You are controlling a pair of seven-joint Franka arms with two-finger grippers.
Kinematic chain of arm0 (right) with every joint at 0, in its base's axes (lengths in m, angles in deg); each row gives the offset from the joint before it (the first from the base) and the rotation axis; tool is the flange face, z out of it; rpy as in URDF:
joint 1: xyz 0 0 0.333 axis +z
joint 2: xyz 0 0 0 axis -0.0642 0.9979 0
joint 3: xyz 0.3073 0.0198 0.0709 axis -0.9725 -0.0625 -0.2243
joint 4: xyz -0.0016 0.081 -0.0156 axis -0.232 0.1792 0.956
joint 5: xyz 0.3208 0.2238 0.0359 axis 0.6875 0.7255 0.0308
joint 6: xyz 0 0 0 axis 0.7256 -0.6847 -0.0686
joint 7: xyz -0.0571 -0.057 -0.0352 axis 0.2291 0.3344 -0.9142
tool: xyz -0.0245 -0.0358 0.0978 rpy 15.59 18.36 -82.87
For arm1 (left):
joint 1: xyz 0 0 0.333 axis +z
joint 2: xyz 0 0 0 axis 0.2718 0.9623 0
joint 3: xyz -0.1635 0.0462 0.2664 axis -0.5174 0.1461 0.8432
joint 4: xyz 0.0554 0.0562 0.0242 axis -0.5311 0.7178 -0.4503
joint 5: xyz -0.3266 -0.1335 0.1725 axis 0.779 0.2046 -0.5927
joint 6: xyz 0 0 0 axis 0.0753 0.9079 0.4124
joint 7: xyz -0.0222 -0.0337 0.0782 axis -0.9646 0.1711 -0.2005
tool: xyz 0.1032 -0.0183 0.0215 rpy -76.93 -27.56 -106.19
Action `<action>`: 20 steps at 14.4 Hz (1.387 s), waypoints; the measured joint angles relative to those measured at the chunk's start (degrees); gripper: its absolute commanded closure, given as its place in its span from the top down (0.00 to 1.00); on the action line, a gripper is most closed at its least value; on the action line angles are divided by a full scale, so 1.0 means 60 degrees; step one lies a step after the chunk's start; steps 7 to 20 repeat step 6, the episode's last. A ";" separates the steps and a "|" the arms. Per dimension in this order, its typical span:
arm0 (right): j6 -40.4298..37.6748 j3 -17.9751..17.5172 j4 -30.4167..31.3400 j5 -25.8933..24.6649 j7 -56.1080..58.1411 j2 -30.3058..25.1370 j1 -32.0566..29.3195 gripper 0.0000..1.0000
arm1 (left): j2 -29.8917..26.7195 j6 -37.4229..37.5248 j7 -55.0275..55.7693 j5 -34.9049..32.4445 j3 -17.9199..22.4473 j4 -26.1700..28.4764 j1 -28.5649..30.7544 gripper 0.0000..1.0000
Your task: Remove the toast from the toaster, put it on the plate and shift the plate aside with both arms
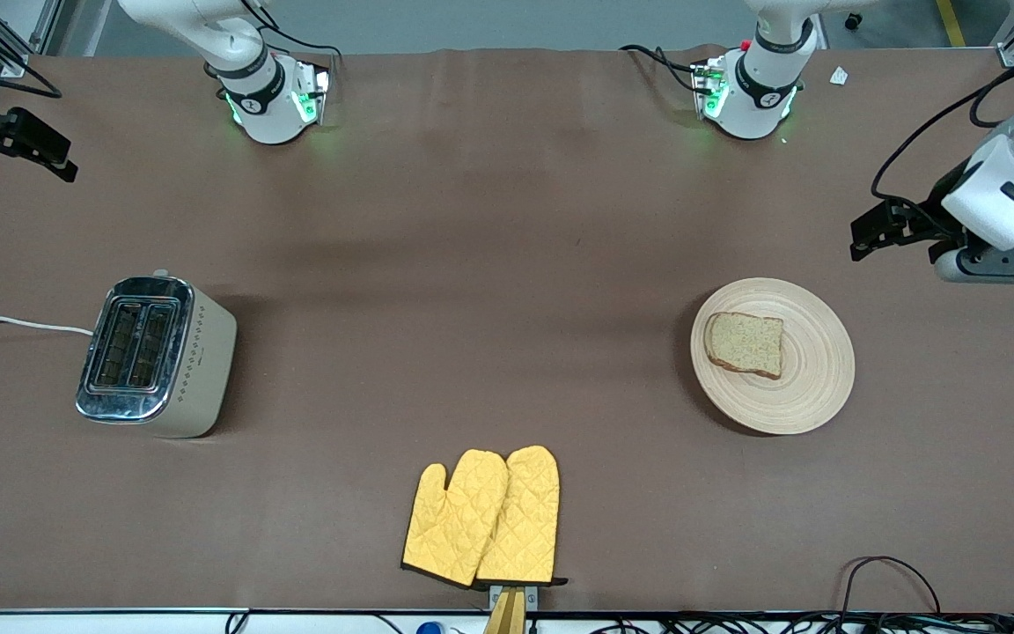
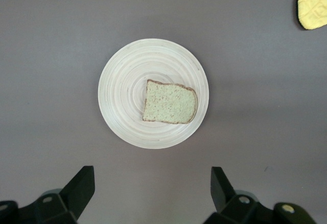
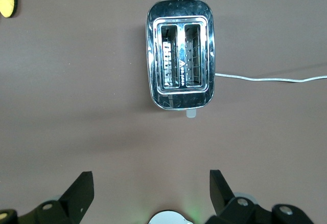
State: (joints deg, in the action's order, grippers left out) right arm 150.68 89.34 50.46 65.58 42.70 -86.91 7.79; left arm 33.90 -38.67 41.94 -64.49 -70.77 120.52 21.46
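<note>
A chrome-topped toaster (image 1: 155, 356) with cream sides is seen at mid-left of the front view, standing upright, its two slots (image 3: 180, 55) shown empty in the right wrist view. A white cord (image 1: 14, 323) is run from it to the left edge of the frame. Two yellow quilted oven mitts (image 1: 482, 517) are laid flat at bottom centre, overlapping side by side, thumbs and fingertips pointed up-frame. Black cables (image 1: 890, 581) are looped at the lower right corner. A brown table cover (image 1: 489, 264) is spread under everything. A small white scrap (image 1: 839, 77) is spotted at upper right.
</note>
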 measured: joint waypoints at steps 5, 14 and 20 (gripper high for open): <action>0.0002 0.0000 0.0000 0.0000 0.0000 0.0000 0.0000 1.00 | -0.0819 -0.0132 -0.0055 0.0000 0.0007 0.0709 0.0023 1.00; 0.0002 0.0000 0.0000 0.0000 0.0000 0.0000 0.0000 1.00 | -0.0849 -0.0143 -0.0055 0.0000 0.0022 0.0710 0.0026 1.00; 0.0002 0.0000 0.0000 0.0000 0.0000 0.0000 0.0000 1.00 | -0.0849 -0.0143 -0.0055 0.0000 0.0022 0.0710 0.0026 1.00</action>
